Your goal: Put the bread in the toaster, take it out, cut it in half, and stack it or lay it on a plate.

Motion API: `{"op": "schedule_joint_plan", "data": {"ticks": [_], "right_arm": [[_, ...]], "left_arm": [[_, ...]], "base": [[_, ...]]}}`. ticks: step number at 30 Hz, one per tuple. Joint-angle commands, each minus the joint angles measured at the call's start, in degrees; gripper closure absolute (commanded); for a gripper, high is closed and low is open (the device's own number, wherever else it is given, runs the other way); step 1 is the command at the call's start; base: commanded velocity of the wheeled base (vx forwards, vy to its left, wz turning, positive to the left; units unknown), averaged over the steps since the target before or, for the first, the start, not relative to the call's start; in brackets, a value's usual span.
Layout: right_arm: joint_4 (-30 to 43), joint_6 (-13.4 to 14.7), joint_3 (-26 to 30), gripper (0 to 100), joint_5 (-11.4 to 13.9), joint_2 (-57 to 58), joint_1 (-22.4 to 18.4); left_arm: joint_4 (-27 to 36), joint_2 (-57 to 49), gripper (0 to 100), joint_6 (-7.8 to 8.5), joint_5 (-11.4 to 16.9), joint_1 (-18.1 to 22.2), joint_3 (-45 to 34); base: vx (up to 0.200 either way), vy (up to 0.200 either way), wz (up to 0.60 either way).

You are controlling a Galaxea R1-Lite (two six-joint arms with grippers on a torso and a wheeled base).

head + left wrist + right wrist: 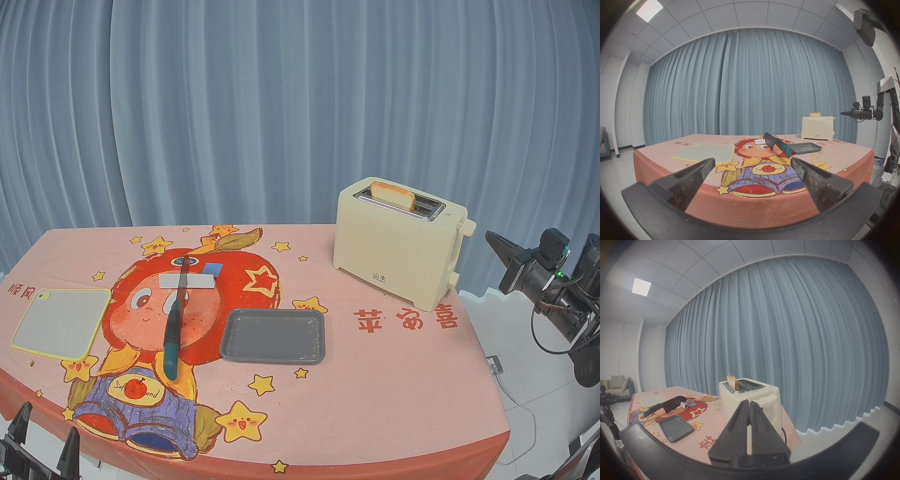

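Note:
A slice of bread [392, 194] stands half out of a slot of the cream toaster [400, 245] at the table's back right. A knife [173, 328] with a teal handle leans on a small white rest near the table's middle. A grey tray-like plate [274, 336] lies right of the knife, and a cutting board [61, 322] with a yellow-green rim lies at the left edge. My right gripper [494, 239] is shut, off the table's right side, level with the toaster [750, 396]. My left gripper [751, 170] is open, low before the table's front left corner.
The table carries a pink cloth with a cartoon print. A small blue block [212, 269] lies by the knife's white rest [186, 280]. A blue curtain hangs behind the table. A cable and socket [495, 364] lie on the floor right of the table.

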State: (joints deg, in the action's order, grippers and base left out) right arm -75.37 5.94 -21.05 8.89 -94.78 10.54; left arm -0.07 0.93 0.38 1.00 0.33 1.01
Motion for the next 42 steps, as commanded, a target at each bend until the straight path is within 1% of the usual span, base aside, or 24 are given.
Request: {"op": "schedule_joint_plan", "data": {"ticks": [1, 4, 20, 34, 42], "right_arm": [[-0.04, 0.13, -1.18, 100, -0.1, -0.05, 0.0], [-0.04, 0.04, -1.45, 100, -0.01, -0.23, -0.53], [-0.04, 0.48, -3.73, 100, -0.19, -0.76, -0.53], [-0.04, 0.57, -6.72, 100, -0.63, -3.22, -0.79], [-0.04, 0.57, -7.6, 100, -0.45, -4.36, -0.96]], "left_arm": [[-0.01, -0.84, 0, -0.03, 0.06, 0.02, -1.01], [-0.01, -0.84, 0, 0.06, -0.03, 0.02, -1.01], [-0.01, -0.84, 0, -0.03, -0.03, 0.02, -1.01], [-0.01, -0.84, 0, 0.06, 0.06, 0.02, -1.01], [-0.01, -0.84, 0, -0.03, -0.03, 0.02, -1.01]], "base": [[0.0, 0.0, 0.0], [0.0, 0.0, 0.0], [0.0, 0.0, 0.0], [0.0, 0.0, 0.0], [0.0, 0.0, 0.0]]}}
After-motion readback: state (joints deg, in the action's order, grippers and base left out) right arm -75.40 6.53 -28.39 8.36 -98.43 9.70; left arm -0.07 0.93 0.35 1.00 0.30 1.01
